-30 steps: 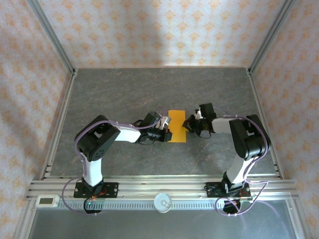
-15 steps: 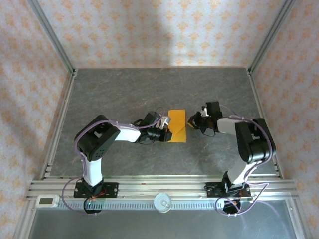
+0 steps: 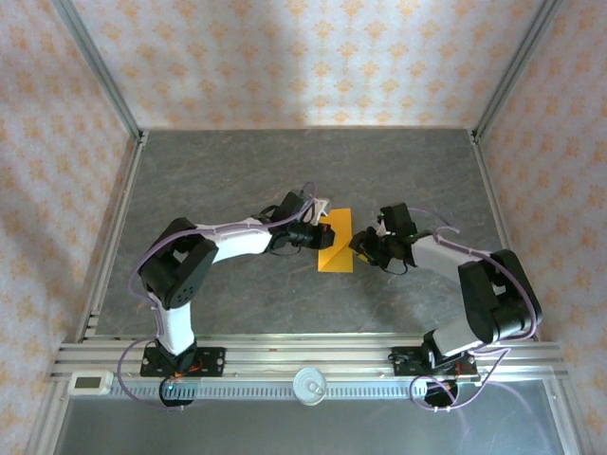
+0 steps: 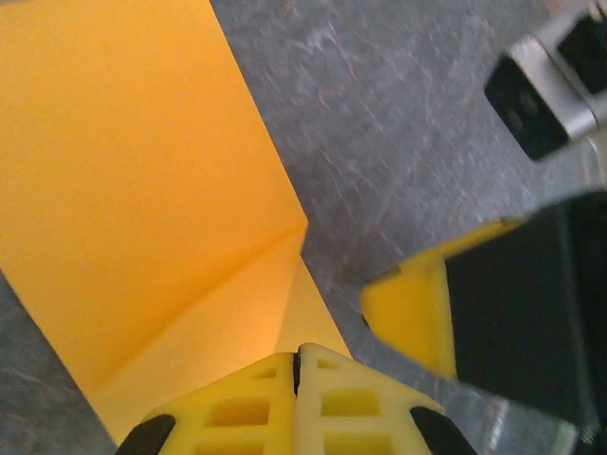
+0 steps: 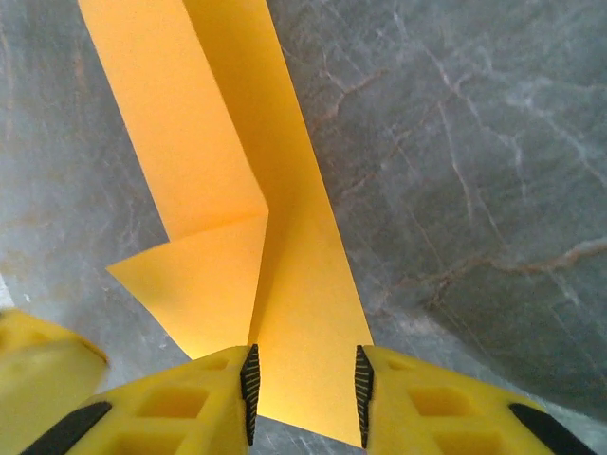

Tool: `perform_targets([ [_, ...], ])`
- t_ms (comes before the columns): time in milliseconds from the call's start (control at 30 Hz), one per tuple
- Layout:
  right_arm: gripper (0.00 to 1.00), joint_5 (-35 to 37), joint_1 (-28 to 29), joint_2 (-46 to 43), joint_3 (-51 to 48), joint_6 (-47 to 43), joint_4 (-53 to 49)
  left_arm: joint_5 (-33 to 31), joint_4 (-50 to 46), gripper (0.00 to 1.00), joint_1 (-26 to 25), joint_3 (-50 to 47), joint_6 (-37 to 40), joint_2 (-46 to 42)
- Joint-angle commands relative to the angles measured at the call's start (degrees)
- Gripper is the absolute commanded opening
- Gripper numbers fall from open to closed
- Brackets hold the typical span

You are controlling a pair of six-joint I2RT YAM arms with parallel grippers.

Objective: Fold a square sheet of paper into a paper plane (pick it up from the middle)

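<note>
While the left claw [image 4: 298, 377] is shut above the paper [image 3: 335, 248], mid-frame in the top view, and the right claw [image 5: 303, 379] stands parted astride its end, any tug could skew the crease [image 5: 258, 284] or tear it.

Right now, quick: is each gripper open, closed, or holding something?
Left gripper: shut, tips above the folded orange paper; it holds nothing.
Right gripper: open, with the paper's end between its jaws.

Left hand [image 4: 297, 360] is shut and empty above the folded orange paper [image 4: 142, 171].
</note>
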Motion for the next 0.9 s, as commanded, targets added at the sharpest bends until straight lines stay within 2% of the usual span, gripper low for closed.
perform_targets([
  [0,0.37,3.1,1.2,-1.9,-1.5,1.3,-2.8,-4.8,-5.0,0.00,0.6,1.9,2.9,3.1],
  [233,0.39,1.7,3.4,-1.6,-1.9,3.5,-1.6,-4.4,-5.3,0.00,0.5,2.7,4.1,7.7],
  [867,0.41,-1.0,5.8,3.3,-0.2,6.1,2.4,-3.3,-3.3,0.00,0.5,-0.6,3.3,8.6],
])
